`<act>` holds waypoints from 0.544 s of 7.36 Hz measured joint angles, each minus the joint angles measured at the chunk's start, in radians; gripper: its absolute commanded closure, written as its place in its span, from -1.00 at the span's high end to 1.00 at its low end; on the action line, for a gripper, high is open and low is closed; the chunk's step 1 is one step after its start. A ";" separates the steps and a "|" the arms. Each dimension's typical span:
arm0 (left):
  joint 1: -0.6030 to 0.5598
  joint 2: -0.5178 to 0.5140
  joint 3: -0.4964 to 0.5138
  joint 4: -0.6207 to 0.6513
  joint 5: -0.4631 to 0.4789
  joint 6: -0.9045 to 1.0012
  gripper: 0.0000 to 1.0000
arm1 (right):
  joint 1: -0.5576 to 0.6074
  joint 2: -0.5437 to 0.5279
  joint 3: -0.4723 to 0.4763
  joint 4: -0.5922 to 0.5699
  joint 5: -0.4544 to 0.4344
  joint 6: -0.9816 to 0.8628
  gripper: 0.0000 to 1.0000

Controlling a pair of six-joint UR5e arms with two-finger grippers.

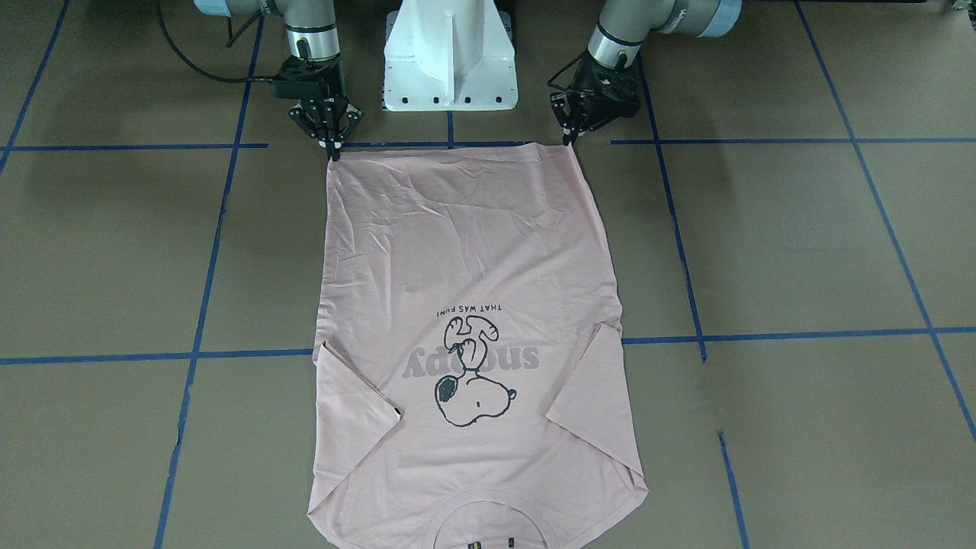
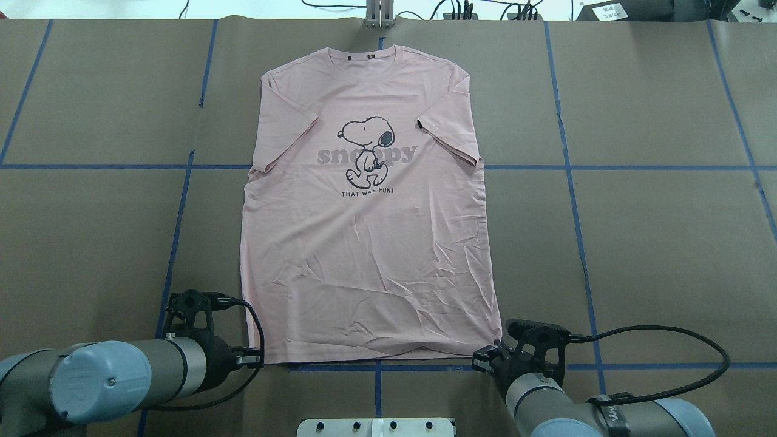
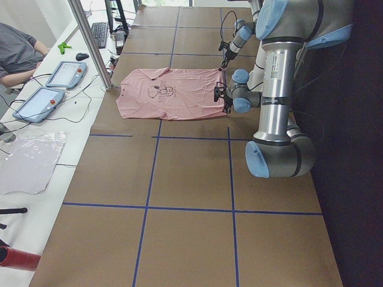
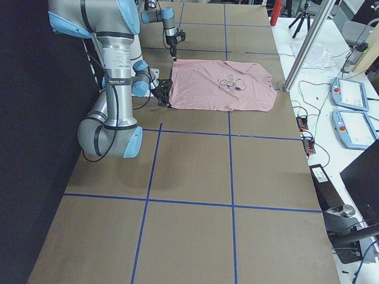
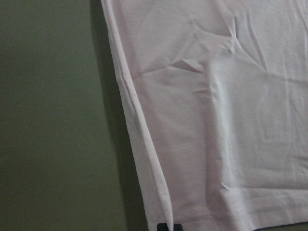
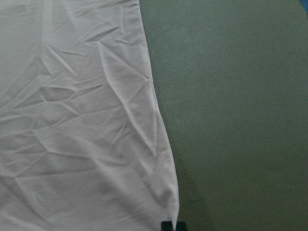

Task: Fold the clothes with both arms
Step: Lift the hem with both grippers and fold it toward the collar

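The pale pink T-shirt [image 1: 473, 252] lies flat and print-up on the brown table [image 2: 637, 243], its collar at the far edge from the robot. The Snoopy print [image 2: 366, 150] sits on the chest. My left gripper [image 1: 568, 139] is shut on the hem's left corner, which shows in the left wrist view as cloth [image 5: 216, 120] running into a dark fingertip at the bottom edge. My right gripper [image 1: 333, 152] is shut on the hem's right corner, and the cloth [image 6: 86, 120] narrows to its fingertip at the bottom of the right wrist view. Both sleeves lie folded inward.
The white pedestal base [image 1: 450, 61] stands between the two arms, just behind the hem. Blue tape lines [image 2: 570, 200] cross the table. A metal post [image 3: 90, 42], tablets [image 3: 39, 103] and a seated person [image 3: 18, 54] are on a side bench beyond the collar.
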 measured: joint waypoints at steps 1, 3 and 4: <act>-0.001 -0.001 -0.018 0.001 -0.004 0.001 -1.00 | 0.000 -0.029 0.055 -0.018 0.008 -0.005 -1.00; -0.008 0.002 -0.148 0.074 -0.039 0.003 -1.00 | -0.002 -0.077 0.246 -0.151 0.053 -0.011 -1.00; -0.012 -0.003 -0.279 0.197 -0.100 0.004 -1.00 | -0.008 -0.083 0.357 -0.240 0.076 -0.011 -1.00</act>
